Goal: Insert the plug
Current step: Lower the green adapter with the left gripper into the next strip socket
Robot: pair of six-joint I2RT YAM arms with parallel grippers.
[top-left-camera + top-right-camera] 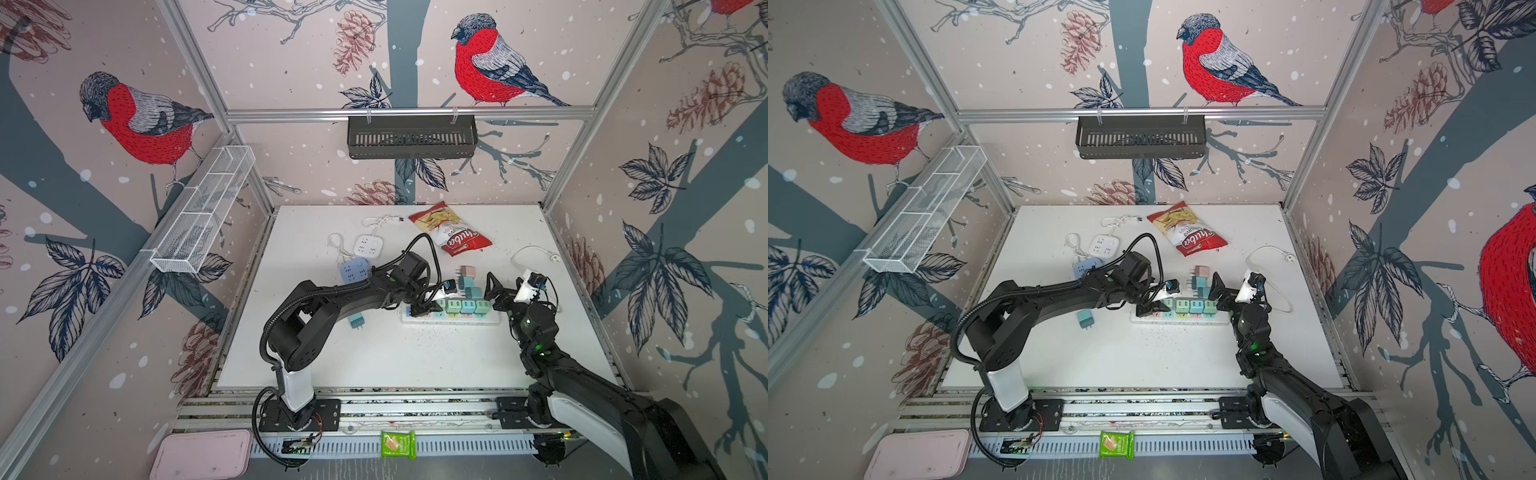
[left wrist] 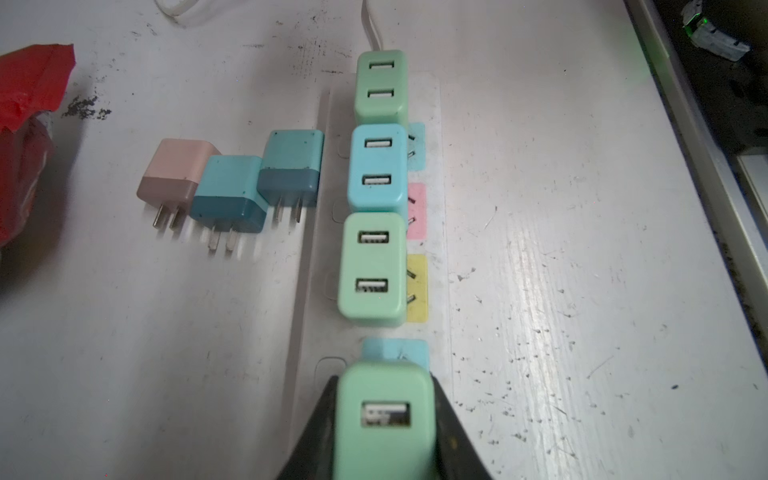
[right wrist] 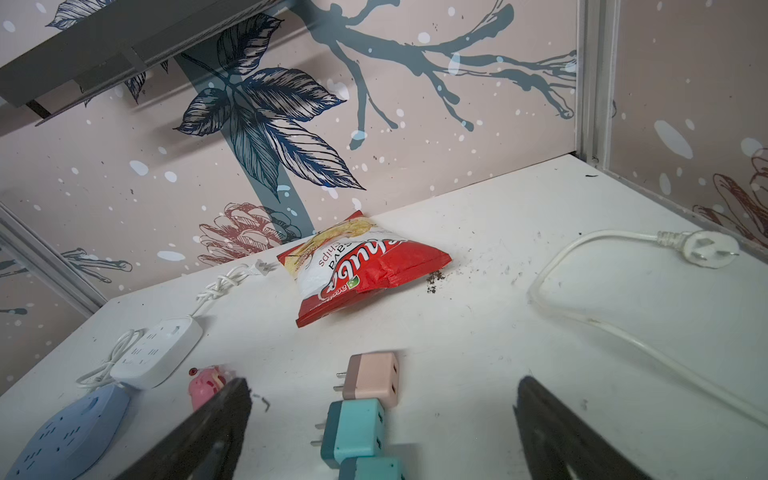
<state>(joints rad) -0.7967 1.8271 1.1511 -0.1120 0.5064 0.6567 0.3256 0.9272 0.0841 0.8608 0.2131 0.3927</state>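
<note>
The left gripper [image 2: 383, 382] is clenched on a green plug [image 2: 384, 449], held upright at the left part of the power strip [image 2: 320, 249], just beside a blue-marked socket [image 2: 395, 351]; whether its prongs are in cannot be told; three more plugs [image 2: 372, 266] sit in a row to its right; the right gripper [image 3: 382, 386] hangs released near the strip's right end; three loose plugs [image 2: 226, 193] lie just beyond the strip, on its far side.
</note>
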